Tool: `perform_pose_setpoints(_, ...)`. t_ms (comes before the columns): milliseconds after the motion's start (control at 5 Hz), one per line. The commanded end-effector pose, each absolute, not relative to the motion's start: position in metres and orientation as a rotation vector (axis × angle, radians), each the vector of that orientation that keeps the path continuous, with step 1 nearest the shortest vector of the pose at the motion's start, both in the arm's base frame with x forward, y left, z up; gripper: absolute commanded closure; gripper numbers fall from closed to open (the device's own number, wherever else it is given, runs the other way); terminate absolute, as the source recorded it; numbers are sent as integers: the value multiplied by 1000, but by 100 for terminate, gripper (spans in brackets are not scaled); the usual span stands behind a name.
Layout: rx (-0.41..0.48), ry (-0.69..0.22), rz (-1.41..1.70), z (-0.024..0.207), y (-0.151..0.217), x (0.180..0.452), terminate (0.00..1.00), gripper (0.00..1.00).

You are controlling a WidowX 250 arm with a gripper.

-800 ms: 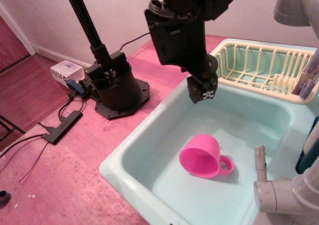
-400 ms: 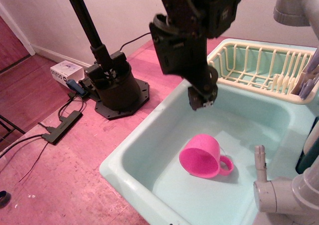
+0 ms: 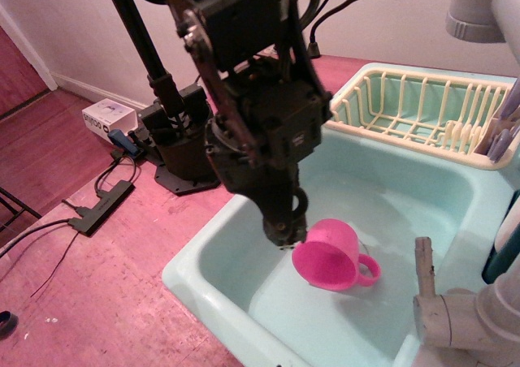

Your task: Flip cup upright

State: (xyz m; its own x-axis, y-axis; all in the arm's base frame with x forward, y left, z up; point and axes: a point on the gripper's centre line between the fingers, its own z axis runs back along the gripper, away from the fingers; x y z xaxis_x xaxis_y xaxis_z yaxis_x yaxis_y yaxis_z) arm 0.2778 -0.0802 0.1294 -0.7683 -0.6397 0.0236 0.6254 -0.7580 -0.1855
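Observation:
The bright pink cup (image 3: 331,257) lies on its side on the floor of the pale green sink (image 3: 422,196), its mouth facing the lower left and its loop handle at the right. My black gripper (image 3: 284,230) hangs low inside the sink, right at the cup's upper left rim. Its fingers look close together, but the arm's bulk hides the tips, so I cannot tell whether they hold the rim or only touch it.
A cream dish rack (image 3: 422,107) sits at the back right of the sink. A grey tap (image 3: 455,318) stands at the lower right corner. A black stand base (image 3: 183,144) and cables (image 3: 97,205) lie on the pink tabletop to the left.
The arm has swung down and to the left, from above the sink's back to the cup's rim. The cup has not visibly moved.

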Motion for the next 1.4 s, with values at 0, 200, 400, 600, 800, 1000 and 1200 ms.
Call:
perform_pose_setpoints(0,-54,155,-2489,134,-91,264,0,0)
perform_pose_setpoints(200,-37,140,-2430,120,-80,258,0,0)
perform_pose_setpoints(400,6,137,-2442,122,-80,279,0,0)
perform_pose_setpoints(600,33,116,-2439,124,-79,294,0,0)
perform_pose_setpoints(800,36,91,-2442,133,-80,302,0,0)
perform_pose_setpoints(1000,41,95,-2457,146,-82,307,0,0)
perform_pose_setpoints(1200,34,99,-2470,141,-85,309,0,0)
